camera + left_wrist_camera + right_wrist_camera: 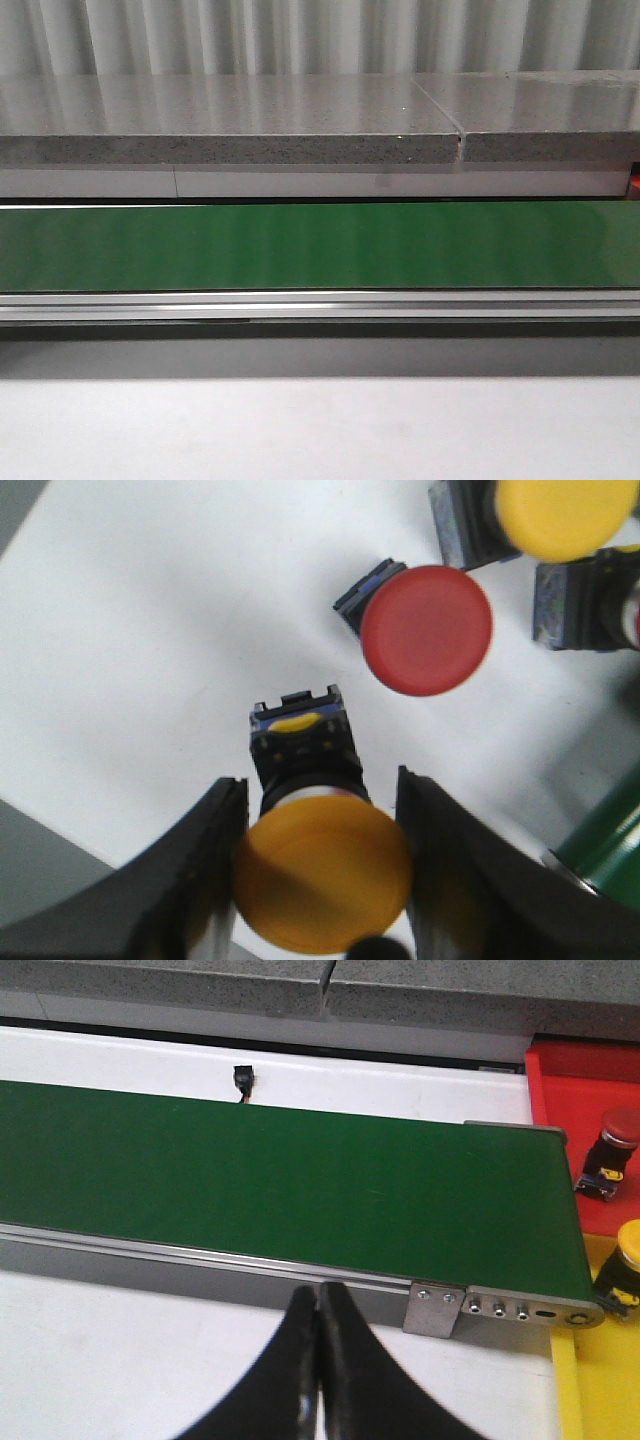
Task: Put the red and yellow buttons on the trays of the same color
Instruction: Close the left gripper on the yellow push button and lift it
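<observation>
- The green conveyor belt (280, 1180) ends beside the red tray (580, 1090) and yellow tray (600, 1380), each already holding a matching button.
- A yellow button (322, 875) is held above the white counter (150, 680), between the left fingers (200, 880), which are closed around its cap.
- It looks light, rigid and smooth-domed; gripping the cap's rim or the squarer black body seems safest.
- The right fingers (300, 1360) are pressed together, empty.

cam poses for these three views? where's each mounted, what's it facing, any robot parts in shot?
Front: faces forward over the green belt; no robot parts visible.
Left wrist: looks down at the white surface; left end effector holds a yellow button, red button beyond.
Right wrist: right end effector shut, facing the belt's end, red tray, yellow tray.
Shared: front and right wrist both show the belt.
</observation>
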Robot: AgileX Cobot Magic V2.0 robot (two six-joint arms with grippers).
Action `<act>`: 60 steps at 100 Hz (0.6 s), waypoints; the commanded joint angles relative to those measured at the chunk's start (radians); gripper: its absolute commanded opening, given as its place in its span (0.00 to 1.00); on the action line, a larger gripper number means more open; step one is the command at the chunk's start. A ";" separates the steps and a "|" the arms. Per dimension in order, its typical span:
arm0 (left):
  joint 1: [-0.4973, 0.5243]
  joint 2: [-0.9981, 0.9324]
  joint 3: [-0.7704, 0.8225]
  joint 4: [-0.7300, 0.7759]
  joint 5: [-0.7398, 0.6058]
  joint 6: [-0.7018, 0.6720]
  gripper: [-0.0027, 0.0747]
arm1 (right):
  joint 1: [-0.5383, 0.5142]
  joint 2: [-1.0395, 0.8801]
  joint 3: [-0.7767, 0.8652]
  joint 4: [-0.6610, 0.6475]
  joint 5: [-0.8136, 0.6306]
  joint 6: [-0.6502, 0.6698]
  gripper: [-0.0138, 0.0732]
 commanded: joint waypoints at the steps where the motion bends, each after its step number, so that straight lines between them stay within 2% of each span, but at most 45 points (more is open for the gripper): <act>1: -0.032 -0.093 -0.028 -0.010 0.020 0.011 0.33 | 0.003 0.009 -0.024 -0.002 -0.074 -0.009 0.08; 16: -0.106 -0.143 -0.034 -0.010 0.041 0.014 0.33 | 0.003 0.009 -0.024 -0.002 -0.074 -0.009 0.08; 60: -0.320 -0.110 -0.184 -0.015 0.121 0.014 0.33 | 0.003 0.009 -0.024 -0.002 -0.074 -0.009 0.08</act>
